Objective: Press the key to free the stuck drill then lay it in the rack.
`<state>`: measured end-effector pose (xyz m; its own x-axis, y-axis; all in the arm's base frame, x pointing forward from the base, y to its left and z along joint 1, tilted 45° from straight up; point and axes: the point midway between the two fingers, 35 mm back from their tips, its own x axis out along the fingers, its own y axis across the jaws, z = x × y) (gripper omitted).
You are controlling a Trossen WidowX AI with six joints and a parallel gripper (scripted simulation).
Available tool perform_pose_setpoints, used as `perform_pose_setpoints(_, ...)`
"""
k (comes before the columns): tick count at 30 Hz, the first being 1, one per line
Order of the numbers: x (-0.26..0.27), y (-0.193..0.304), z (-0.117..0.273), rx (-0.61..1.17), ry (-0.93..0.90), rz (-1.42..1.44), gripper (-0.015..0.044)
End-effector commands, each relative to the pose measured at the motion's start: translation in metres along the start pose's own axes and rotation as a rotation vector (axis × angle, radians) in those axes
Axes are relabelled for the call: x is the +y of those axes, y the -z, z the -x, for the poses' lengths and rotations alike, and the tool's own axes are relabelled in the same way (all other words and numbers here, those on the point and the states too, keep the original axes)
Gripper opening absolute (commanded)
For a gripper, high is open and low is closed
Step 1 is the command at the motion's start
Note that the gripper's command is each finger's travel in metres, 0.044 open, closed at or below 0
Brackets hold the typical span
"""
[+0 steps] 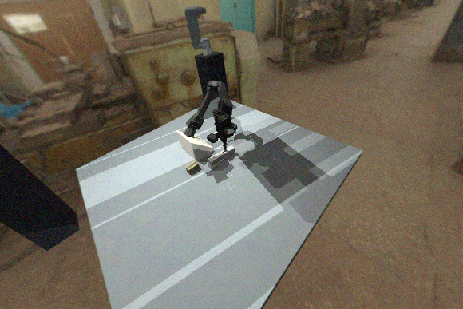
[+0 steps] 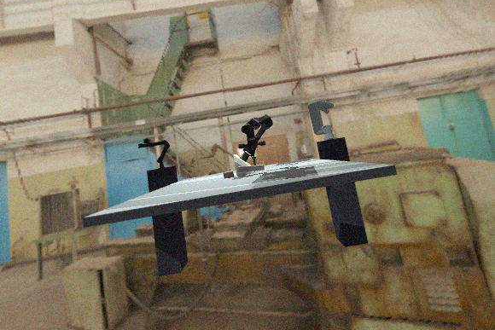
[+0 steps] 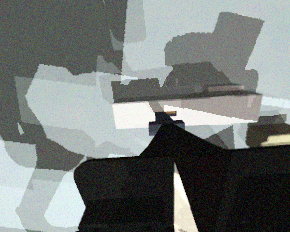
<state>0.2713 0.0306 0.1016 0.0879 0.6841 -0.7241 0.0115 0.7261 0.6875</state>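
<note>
1. Pincer pointing down at the end of my black arm; its fingers are together, with nothing I can see between them.
2. Its tips are over the long pale block, near one end in my top view. I can't tell whether they touch it.
3. That block lies lengthwise on the tabletop.
4. Just beside it I have a white slanted piece, its broad face tilted.
5. A small brass-coloured block sits near the other end of the long one, apart from the pincer.
6. I can't single out the drill, the key or the rack by shape from here; the only candidates I see are these few pieces grouped close together on the tabletop.
7. Behind the tabletop from my top camera, a grey-blue arm stands on a dark pillar, well apart from the pieces.
</note>
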Motion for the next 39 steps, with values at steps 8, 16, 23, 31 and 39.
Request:
perform_pose_setpoints(8, 0.0029, 0.0081, -0.0242, 0.063, -0.022, 0.001, 0.0)
perform_pose_setpoints(16, 0.0032, 0.0081, -0.0256, 0.063, -0.022, 0.001, 0.0)
perform_pose_setpoints(23, 0.0035, 0.008, -0.0264, 0.063, -0.022, 0.001, 0.0)
perform_pose_setpoints(31, 0.0039, 0.0079, -0.0276, 0.062, -0.022, 0.001, 0.0)
perform_pose_setpoints(39, 0.0042, 0.0079, -0.0294, 0.062, -0.022, 0.001, 0.0)
